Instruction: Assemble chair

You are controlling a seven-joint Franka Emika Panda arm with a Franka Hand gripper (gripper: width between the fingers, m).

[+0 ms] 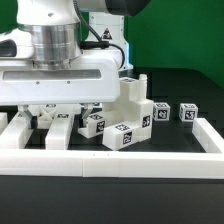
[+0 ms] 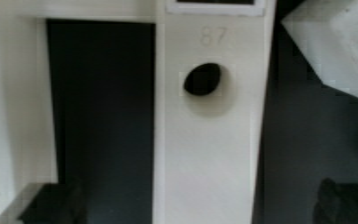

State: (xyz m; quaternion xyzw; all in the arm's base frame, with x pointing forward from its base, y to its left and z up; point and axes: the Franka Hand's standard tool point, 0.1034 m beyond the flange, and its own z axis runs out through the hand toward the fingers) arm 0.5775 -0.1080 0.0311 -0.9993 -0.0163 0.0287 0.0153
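Note:
My gripper (image 1: 65, 112) hangs low over the left part of the table, just behind the front wall. In the wrist view a long white bar (image 2: 208, 130) with a dark oval hole (image 2: 202, 78) runs between the jaws. A dark gap shows on each side of it, so my gripper (image 2: 197, 206) is open and holds nothing. More white chair parts with marker tags are stacked in a blocky cluster (image 1: 128, 108) just to the exterior view's right of the gripper. Two small tagged cubes (image 1: 162, 112) (image 1: 187, 113) lie further right. In the exterior view the arm partly hides the parts directly under it.
A long low white border wall (image 1: 110, 160) runs along the front and turns up the exterior view's right side (image 1: 212, 138). The table top (image 1: 175, 140) is black. In the wrist view another white piece (image 2: 336, 55) lies beside the bar.

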